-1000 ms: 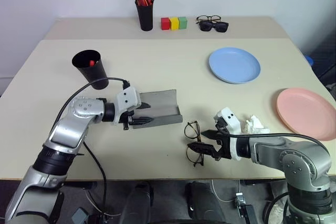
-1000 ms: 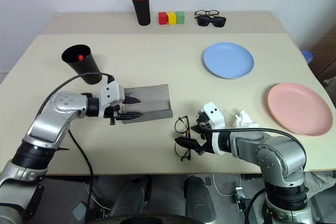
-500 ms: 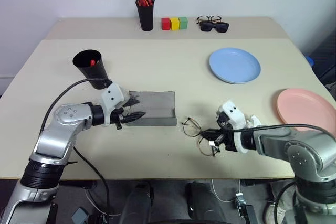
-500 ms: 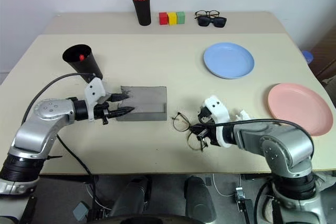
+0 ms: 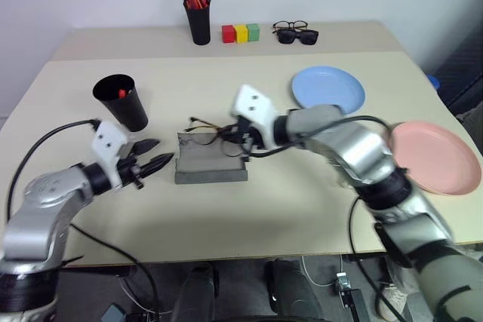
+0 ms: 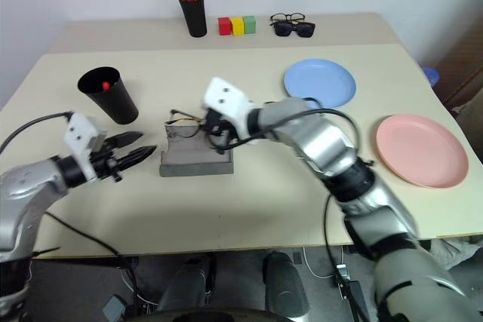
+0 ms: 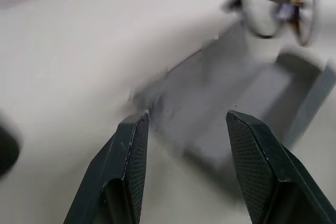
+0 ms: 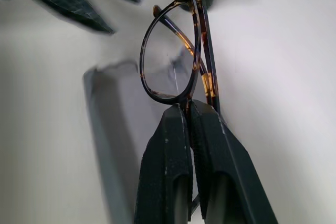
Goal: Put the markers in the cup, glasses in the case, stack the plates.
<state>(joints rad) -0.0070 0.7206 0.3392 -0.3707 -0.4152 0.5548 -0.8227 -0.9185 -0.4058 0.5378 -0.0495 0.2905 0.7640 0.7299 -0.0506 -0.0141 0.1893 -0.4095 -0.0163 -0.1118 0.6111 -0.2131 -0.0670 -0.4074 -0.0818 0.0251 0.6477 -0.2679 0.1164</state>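
The case (image 6: 196,157) lies open near the table's (image 6: 249,209) middle and serves as landmark. Over its far edge the right gripper (image 6: 213,130) is clamped on the glasses (image 6: 187,123), which hang just above the case, their temples reaching toward the cup (image 6: 109,94). The cup stands left of the case and beyond it, a red-capped marker (image 6: 106,84) showing inside. Just left of the case the left gripper (image 6: 134,148) points at it, fingers parted, holding nothing. Right of the case and farther back lies the blue plate (image 6: 319,82); the pink plate (image 6: 421,150) lies well right of the case.
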